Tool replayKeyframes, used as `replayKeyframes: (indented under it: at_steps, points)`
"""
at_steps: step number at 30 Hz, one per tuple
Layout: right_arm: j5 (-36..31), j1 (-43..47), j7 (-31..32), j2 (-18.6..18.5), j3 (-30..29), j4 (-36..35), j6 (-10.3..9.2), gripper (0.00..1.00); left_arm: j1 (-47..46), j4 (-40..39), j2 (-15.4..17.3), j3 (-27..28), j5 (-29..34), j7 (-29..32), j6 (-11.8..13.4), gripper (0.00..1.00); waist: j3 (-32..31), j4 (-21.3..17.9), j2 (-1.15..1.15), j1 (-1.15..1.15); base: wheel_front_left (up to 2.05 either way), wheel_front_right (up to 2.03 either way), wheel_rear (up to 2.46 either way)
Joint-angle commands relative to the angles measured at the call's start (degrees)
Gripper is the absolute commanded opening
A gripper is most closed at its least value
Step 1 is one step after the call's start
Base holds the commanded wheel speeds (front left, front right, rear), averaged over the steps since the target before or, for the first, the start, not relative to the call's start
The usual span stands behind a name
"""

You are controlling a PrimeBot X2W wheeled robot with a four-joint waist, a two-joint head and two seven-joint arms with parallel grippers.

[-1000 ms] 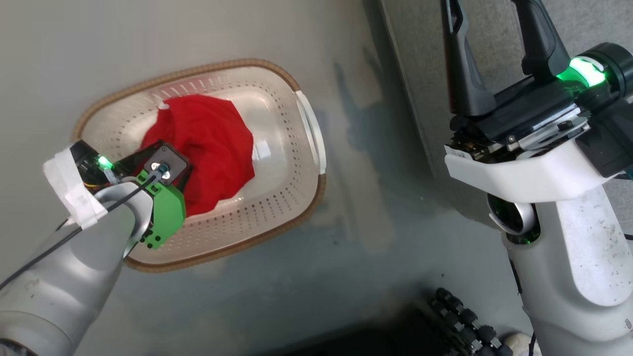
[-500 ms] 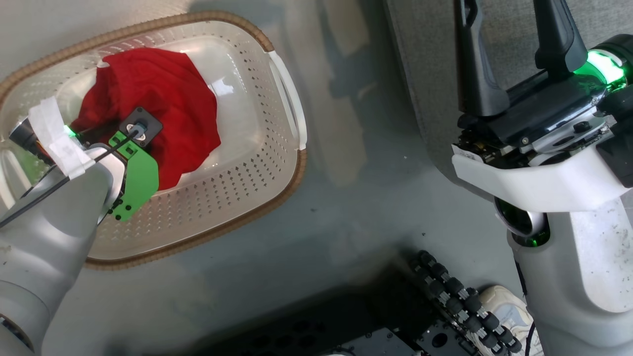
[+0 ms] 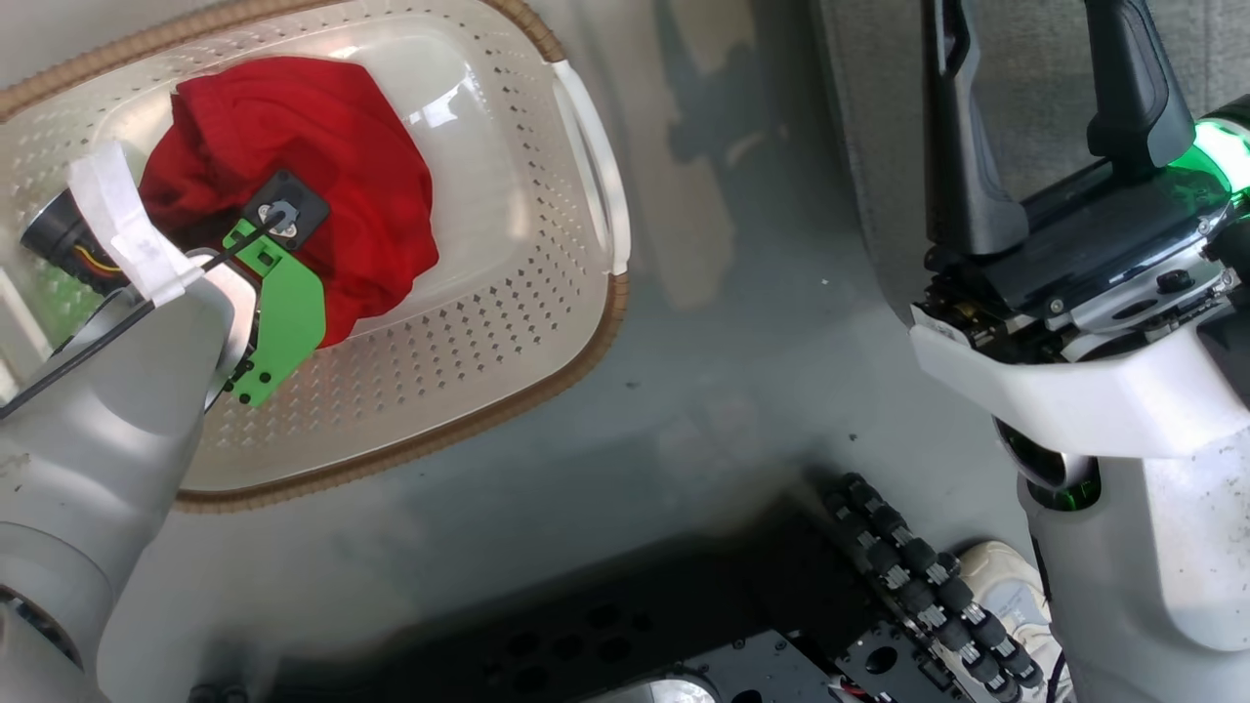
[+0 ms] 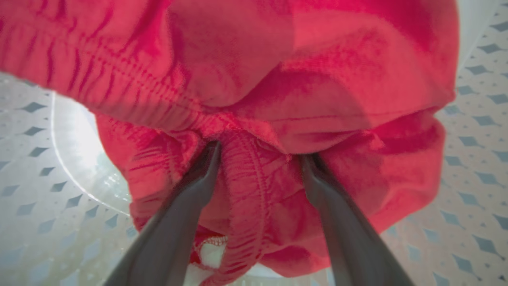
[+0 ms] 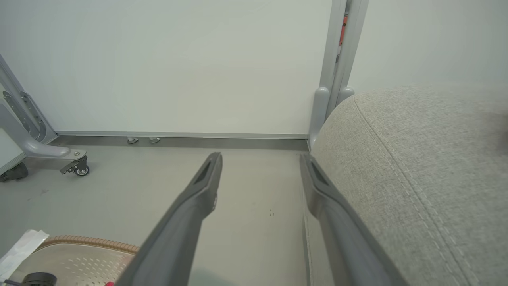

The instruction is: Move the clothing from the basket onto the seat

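Observation:
The cream perforated basket [image 3: 547,322] with a brown rim stands on the floor at the upper left. In it lies the red clothing [image 3: 361,176], bunched up. My left arm reaches down into the basket over the clothing. In the left wrist view my left gripper [image 4: 260,153] is open, its fingers [image 4: 190,198] pushed into the red clothing [image 4: 317,79], with an elastic waistband fold between them and a bit of white cloth below. My right gripper [image 3: 1040,59] is open and holds nothing, up at the edge of the grey seat [image 5: 416,159]. The basket rim [image 5: 87,240] shows low on the left.
My own dark base with black rollers [image 3: 918,576] fills the bottom of the head view, with a white shoe [image 3: 996,571] beside it. A grey wheeled frame [image 5: 51,153] stands by the wall on the left. A grey post [image 5: 337,79] rises behind the seat. Grey floor lies between basket and seat.
The head camera has dropped closer and shifted, so the basket looks bigger and further left. My left wrist stays over the red clothing. Both grippers remain open.

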Motion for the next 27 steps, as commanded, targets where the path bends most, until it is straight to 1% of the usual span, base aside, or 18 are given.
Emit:
replayKeyframes:
  at_steps: [1,2,3,4,5,7,8,15,21,27]
  points:
    - [-0.7,0.9,0.0,-0.1,0.0,-0.6,-0.04,1.0,-0.5,0.5,-0.2,-0.1,-0.5,0.4,0.0,1.0,0.6,1.4,0.0,0.0,0.05,0.05,0.05]
    - [-0.9,1.1,0.0,-0.1,-0.1,-0.7,-0.04,1.0,-0.4,0.7,-0.4,-0.1,-0.8,0.6,0.0,1.0,0.6,1.6,0.0,0.0,0.04,0.04,0.04]
    - [-1.2,1.2,0.0,-0.1,-0.2,-0.9,-0.04,1.0,-0.2,0.6,-0.6,-0.1,-0.4,1.0,0.0,0.98,0.7,1.8,0.0,0.0,0.01,0.01,0.01]
    - [-1.5,1.3,0.0,-0.1,-0.3,-1.0,-0.04,1.0,-0.4,0.4,-0.6,-0.1,0.1,0.3,0.0,0.44,0.7,2.0,0.0,0.0,0.0,0.0,0.0]
    - [-1.5,1.4,0.0,-0.1,-0.4,-1.1,-0.04,1.0,-0.6,0.5,-0.8,-0.1,0.2,0.1,0.0,0.0,0.7,2.1,0.0,0.0,0.0,0.0,0.0]
    - [-1.7,1.6,0.0,-0.1,-0.6,-1.2,-0.04,1.0,-0.1,0.7,-1.2,-0.1,1.6,0.9,0.0,0.0,0.7,2.3,0.0,0.0,0.0,0.0,0.0]
    - [-1.8,1.5,0.0,-0.1,-0.6,-1.3,-0.04,1.0,-0.3,0.5,-1.3,-0.1,2.5,0.3,0.0,0.0,0.7,2.4,0.0,0.0,0.0,0.0,0.0]
    - [-1.9,0.8,0.0,-0.1,-0.5,-1.0,-0.04,1.0,-0.9,1.0,-2.4,-0.1,3.8,0.3,0.0,0.0,0.4,2.7,0.0,0.0,0.0,0.0,0.0]
    - [-1.5,0.6,0.0,-0.1,-0.8,-0.2,-0.04,1.0,-1.8,0.4,-3.8,-0.1,4.7,-1.7,0.0,0.0,-0.7,3.1,0.0,0.0,0.0,0.0,0.0]
    - [-1.4,0.7,0.0,-0.1,-1.2,1.0,-0.04,1.0,-1.7,-1.1,-5.0,-0.1,4.9,-5.1,0.0,0.0,-3.1,4.3,0.0,0.0,0.0,0.0,0.0]
